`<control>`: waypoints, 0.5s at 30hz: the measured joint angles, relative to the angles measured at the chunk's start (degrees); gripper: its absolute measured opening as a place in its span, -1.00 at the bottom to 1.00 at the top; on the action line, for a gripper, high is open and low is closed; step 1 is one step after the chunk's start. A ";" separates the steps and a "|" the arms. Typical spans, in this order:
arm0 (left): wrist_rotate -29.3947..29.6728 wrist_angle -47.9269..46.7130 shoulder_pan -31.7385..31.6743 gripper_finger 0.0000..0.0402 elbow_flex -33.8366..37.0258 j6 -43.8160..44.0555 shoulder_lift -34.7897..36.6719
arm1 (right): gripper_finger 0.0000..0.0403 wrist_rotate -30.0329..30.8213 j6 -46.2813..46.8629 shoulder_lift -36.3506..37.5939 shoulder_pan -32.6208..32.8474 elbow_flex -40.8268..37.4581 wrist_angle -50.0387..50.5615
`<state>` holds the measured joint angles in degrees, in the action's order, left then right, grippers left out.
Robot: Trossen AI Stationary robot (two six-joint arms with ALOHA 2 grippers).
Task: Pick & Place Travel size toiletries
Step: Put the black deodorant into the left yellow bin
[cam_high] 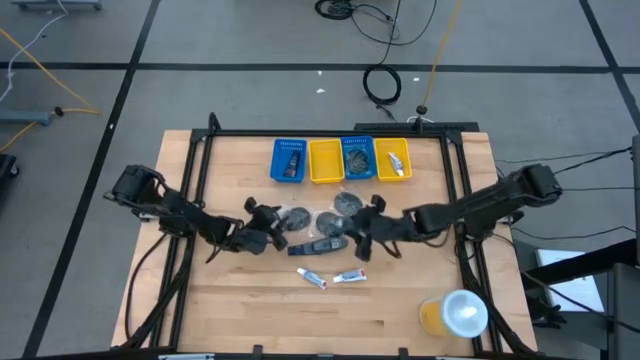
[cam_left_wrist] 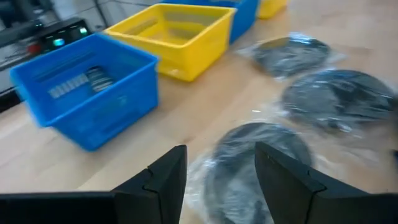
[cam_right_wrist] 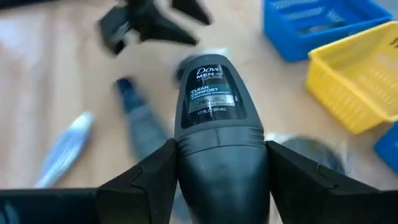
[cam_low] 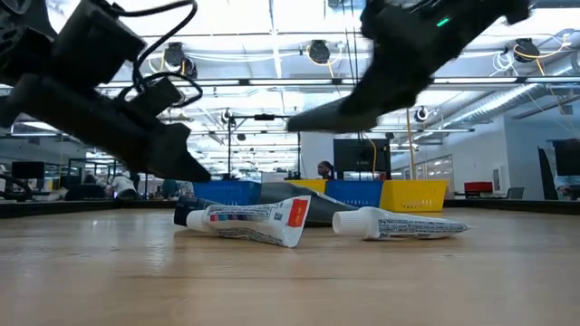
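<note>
My right gripper (cam_right_wrist: 217, 182) is shut on a dark grey Dove roll-on bottle (cam_right_wrist: 211, 93), right of the table's middle (cam_high: 362, 240). My left gripper (cam_left_wrist: 217, 177) is open at the table's middle left (cam_high: 266, 232). Its fingers stand on either side of the near rim of a round dark disc in a clear pouch (cam_left_wrist: 258, 155); whether they touch it I cannot tell. Two more disc pouches (cam_left_wrist: 339, 96) (cam_left_wrist: 289, 53) lie flat beyond. A dark tube (cam_high: 318, 246) and two white tubes (cam_low: 249, 220) (cam_low: 399, 223) lie on the wood. My right gripper pinches the bottle between its two fingers at the wide rounded cap end (cam_right_wrist: 219, 155), one finger (cam_right_wrist: 152, 177) on each side. The labelled body (cam_right_wrist: 211, 99) points away from the wrist, along the fingers. In the low view the gripper is above the table, so the bottle is lifted clear.
Along the far edge stands a row of bins: blue (cam_high: 288, 160), yellow (cam_high: 326, 160), blue (cam_high: 358, 158), yellow (cam_high: 394, 160), some holding items. A yellow cup with a white lid (cam_high: 455, 315) stands at the near right corner. Bare wood lies toward the near edge.
</note>
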<state>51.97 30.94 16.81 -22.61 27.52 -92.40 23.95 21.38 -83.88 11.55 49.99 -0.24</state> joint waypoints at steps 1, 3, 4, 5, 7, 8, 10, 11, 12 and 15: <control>0.64 0.06 -0.16 -0.07 0.44 1.07 -0.04 | 0.01 -0.01 -0.37 -1.23 -1.65 -0.01 -1.79; 1.34 -0.03 -0.76 -0.07 0.77 2.49 -0.31 | 0.01 0.03 -0.26 -3.33 -5.20 -0.14 -6.26; 1.27 0.20 -1.01 -0.07 0.84 2.96 -0.54 | 0.02 0.00 0.19 -4.30 -7.15 -0.06 -9.41; 1.27 0.06 -1.22 -0.07 1.02 3.25 -0.57 | 0.02 0.08 0.62 -5.01 -8.96 0.12 -11.89; 1.24 -0.02 -1.54 -0.07 1.04 3.70 -0.57 | 0.02 0.71 1.83 -6.34 -12.60 0.18 -15.96; 1.25 -0.01 -1.59 -0.07 1.01 3.80 -0.57 | 0.02 1.29 2.44 -6.97 -14.15 0.18 -17.20; 1.24 0.05 -1.62 -0.07 1.03 3.91 -0.55 | 0.02 1.64 3.69 -8.44 -17.05 0.67 -18.85; 1.18 0.06 -1.63 -0.07 1.03 3.90 -0.57 | 0.02 1.70 4.31 -9.05 -18.18 1.37 -18.76; 1.19 0.06 -1.63 -0.07 1.03 3.92 -0.57 | 0.02 1.73 4.89 -9.92 -19.10 2.34 -18.46; 1.19 0.09 -1.63 -0.07 1.03 3.90 -0.57 | 0.02 2.58 4.92 -13.67 -21.16 6.41 -18.55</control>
<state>53.17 31.03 15.18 -21.58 31.42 -92.97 26.53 26.30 -97.56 -9.61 56.40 -18.78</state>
